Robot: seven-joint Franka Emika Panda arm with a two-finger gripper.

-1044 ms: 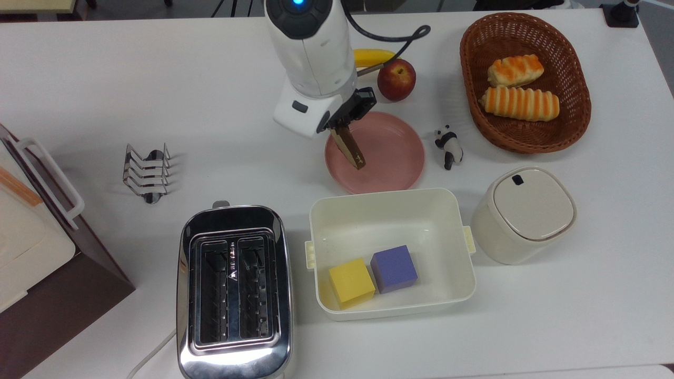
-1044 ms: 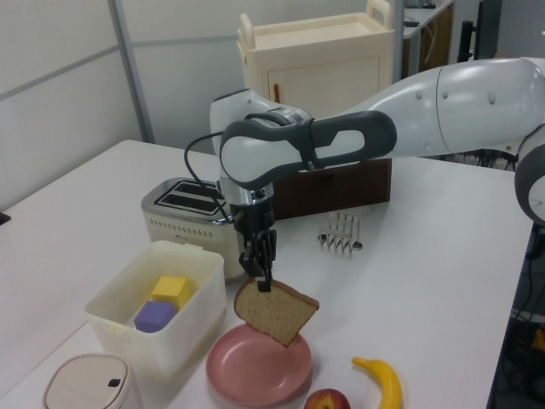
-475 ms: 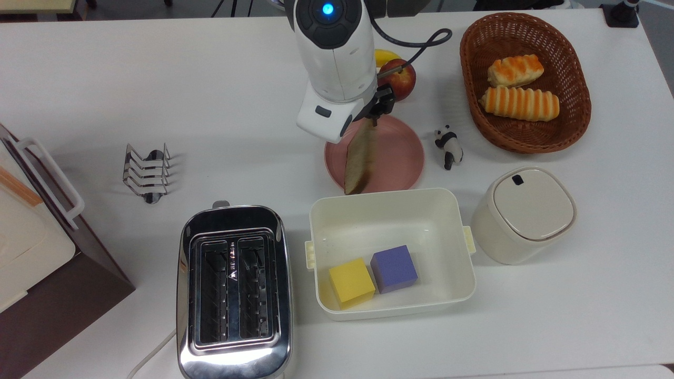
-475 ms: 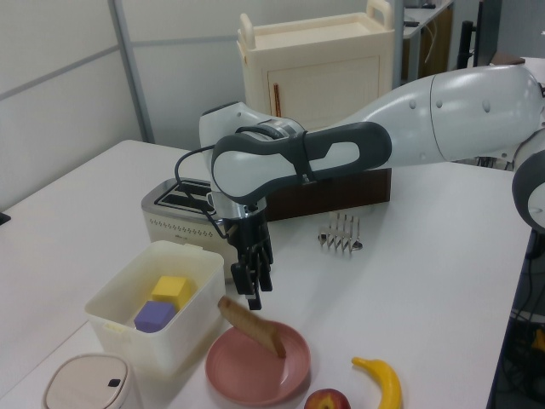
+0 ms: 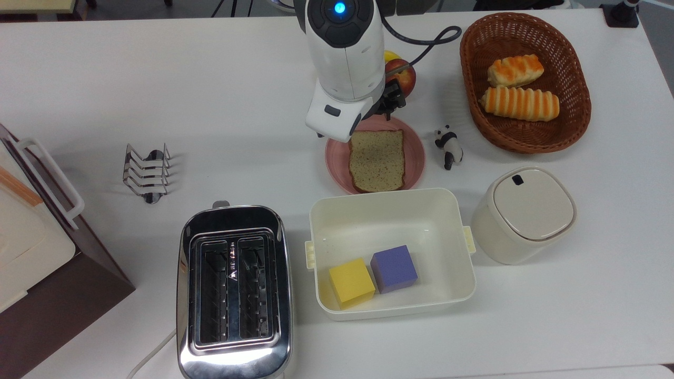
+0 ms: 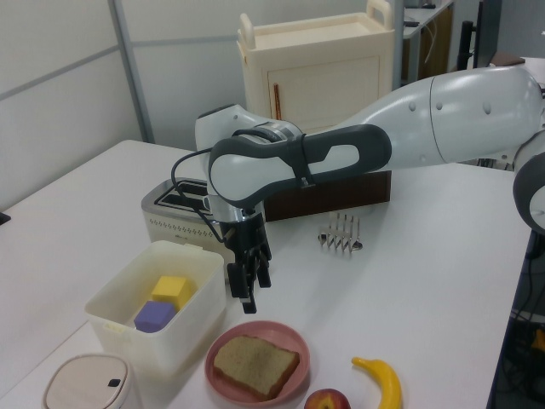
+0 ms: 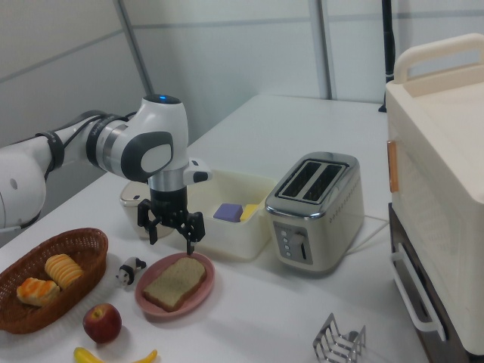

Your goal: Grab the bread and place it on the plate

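The bread (image 5: 377, 160) lies flat on the plate (image 5: 334, 158), just beside the white tub (image 5: 390, 210). The gripper (image 7: 171, 224) hangs above the plate's far rim, fingers (image 7: 190, 225) spread apart, gripping nothing, clear of the bread. Toaster (image 5: 234, 290) sits on the tub's other side. No readable writing.

bread (image 5: 377, 160): speckled brown, darker crust. plate (image 5: 416, 158): pink. tub (image 5: 390, 210): off-white, holds yellow cube (image 5: 351, 281) + purple cube (image 5: 394, 268). basket (image 5: 575, 113): brown wicker; rolls (image 5: 519, 103) orange-striped. panda figure (image 5: 448, 146): black/white. apple (image 7: 102, 323): red, maybe yellowish patch. toaster (image 5: 234, 289): chrome.
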